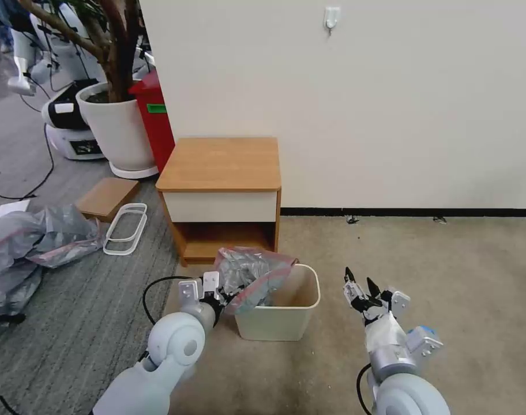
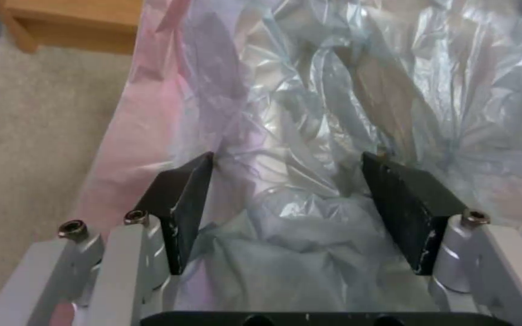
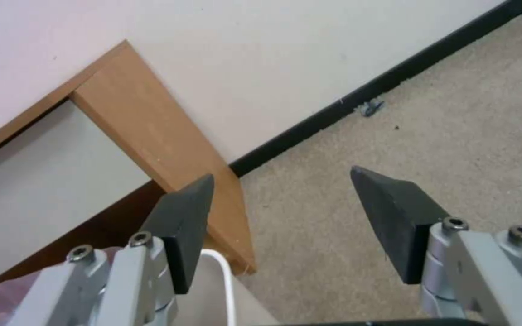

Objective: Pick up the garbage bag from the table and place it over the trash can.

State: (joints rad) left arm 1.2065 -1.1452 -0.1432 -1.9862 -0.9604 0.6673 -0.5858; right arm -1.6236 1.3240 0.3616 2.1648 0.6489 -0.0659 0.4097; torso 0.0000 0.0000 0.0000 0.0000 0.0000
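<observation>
The garbage bag (image 1: pixel 252 275) is draping over the left rim of the trash can (image 1: pixel 286 320), which is standing on the carpet just in front of the nightstand (image 1: pixel 221 173). The left gripper (image 1: pixel 208 290) is sitting at that rim, its fingers (image 2: pixel 179 206) spread wide with crumpled plastic bulging between them; whether they are pinching any film is hard to tell. The bag is hiding the can's left wall. The right gripper (image 1: pixel 358 282) is hovering right of the can, fingers (image 3: pixel 184 226) wide, holding nothing.

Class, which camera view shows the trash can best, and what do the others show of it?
The head view: the whole trash can shows, with the garbage bag draped over its left rim. The right wrist view catches a strip of white rim; the left wrist view shows the bag.
</observation>
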